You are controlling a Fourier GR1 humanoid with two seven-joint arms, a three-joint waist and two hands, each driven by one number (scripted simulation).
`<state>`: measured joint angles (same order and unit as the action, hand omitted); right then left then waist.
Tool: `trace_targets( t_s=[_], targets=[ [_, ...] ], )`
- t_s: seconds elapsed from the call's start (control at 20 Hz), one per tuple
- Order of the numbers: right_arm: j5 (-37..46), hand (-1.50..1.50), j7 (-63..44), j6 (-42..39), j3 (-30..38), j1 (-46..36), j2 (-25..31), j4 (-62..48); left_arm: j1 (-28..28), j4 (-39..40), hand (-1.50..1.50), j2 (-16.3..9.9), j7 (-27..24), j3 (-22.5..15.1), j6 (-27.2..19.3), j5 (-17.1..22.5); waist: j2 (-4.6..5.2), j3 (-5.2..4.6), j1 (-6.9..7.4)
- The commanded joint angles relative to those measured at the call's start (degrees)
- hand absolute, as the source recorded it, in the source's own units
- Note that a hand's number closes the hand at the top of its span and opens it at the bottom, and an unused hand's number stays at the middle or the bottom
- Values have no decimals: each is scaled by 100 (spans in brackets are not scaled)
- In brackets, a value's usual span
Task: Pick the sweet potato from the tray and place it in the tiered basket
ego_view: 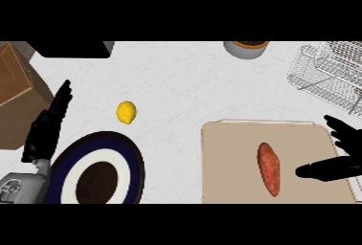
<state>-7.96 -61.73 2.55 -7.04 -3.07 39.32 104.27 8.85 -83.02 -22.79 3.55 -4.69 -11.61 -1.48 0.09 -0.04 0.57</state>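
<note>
**Sweet potato on the tray, right hand beside it**

The sweet potato (268, 168) lies lengthwise on the beige tray (226, 162). The right hand (338, 153) sits just to its right, fingers spread and thumb pointing toward it, holding nothing. The left hand (48, 125) rests with straight fingers at the left edge. The wire tiered basket (329, 74) stands at upper right. A lemon (127, 112) lies near a dark-rimmed plate (99, 174).

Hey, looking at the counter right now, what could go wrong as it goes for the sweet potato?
The right hand is open beside the sweet potato, not around it; the long, tapered shape might roll or slip on the flat tray when the fingers close. The wire tiered basket sits at the far right corner, partly out of view, so the carry could clip its rim.
</note>
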Motion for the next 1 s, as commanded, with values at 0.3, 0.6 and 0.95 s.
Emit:
trace_targets(
  t_s=[0.3, 0.6, 0.95],
  targets=[
    [316, -150, -1265, -179, -441, -162, -239, 292, -51, 93, 0, 63, -150, 264, 252, -55, -16, -1, -67],
    [733, -150, -1145, -342, -703, -268, -475, 16, 26, -185, 0, 178, 251, 257, 173, -267, -11, 2, -45],
    [1408, -150, -1277, -352, -983, -201, -532, 275, 111, 74, 0, 363, 164, 309, 269, -321, -11, 0, -64]
  ],
)
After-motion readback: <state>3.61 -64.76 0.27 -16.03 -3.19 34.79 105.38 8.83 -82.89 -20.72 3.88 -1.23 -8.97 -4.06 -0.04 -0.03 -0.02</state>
